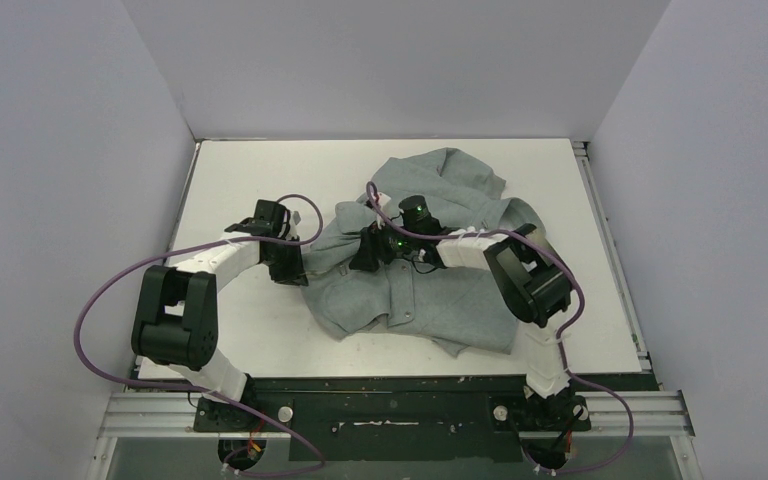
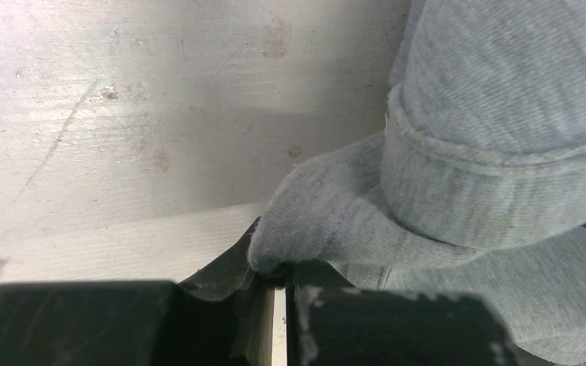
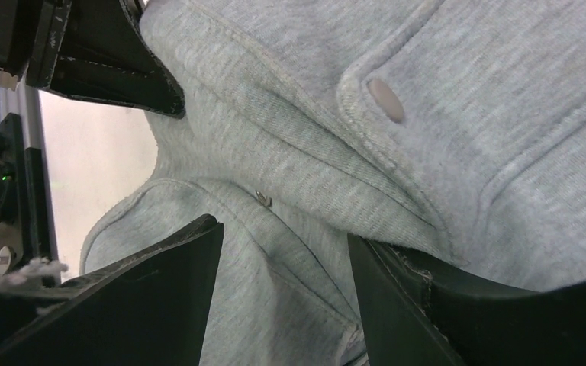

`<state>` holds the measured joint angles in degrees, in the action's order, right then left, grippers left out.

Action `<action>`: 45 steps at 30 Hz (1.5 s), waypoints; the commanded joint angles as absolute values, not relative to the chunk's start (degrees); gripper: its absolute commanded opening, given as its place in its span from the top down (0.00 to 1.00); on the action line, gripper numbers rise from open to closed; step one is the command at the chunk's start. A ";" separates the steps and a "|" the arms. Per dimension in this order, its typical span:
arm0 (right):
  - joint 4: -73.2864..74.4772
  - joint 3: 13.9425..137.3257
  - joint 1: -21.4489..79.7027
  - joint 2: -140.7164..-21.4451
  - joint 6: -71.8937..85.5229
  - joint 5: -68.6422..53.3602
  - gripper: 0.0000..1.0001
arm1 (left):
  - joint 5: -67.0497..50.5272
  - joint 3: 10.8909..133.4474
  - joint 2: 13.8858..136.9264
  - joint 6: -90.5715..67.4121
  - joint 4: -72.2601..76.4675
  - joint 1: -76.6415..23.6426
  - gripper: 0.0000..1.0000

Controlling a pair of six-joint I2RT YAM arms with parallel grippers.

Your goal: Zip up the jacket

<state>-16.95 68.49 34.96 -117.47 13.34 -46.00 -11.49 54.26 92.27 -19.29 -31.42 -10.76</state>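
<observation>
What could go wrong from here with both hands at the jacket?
1. The left hand pinches only a small corner of the jacket; a pull could slip it free.
2. The right hand stands open over bunched folds, with no zipper pull clearly visible; closing may grab plain cloth instead.

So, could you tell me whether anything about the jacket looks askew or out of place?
Yes: the jacket lies crumpled and bunched on the table, not spread flat. The left claw is shut on a pinched corner of fabric; the right claw hangs open over the folds.
</observation>
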 commanded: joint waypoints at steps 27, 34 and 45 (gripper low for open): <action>-22.08 64.24 42.10 -113.61 20.65 -28.97 0.39 | -12.27 55.52 92.14 -18.04 -31.05 -10.24 1.00; -22.64 66.17 42.24 -116.68 20.24 -27.32 0.39 | -13.05 55.19 91.82 -18.10 -30.43 -10.21 1.00; -22.19 69.72 42.84 -120.49 19.56 -26.37 0.39 | -13.71 54.93 91.78 -17.93 -30.06 -10.25 1.00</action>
<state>-20.95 67.24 42.17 -118.50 20.25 -28.56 -12.43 54.26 92.29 -18.83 -31.24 -10.66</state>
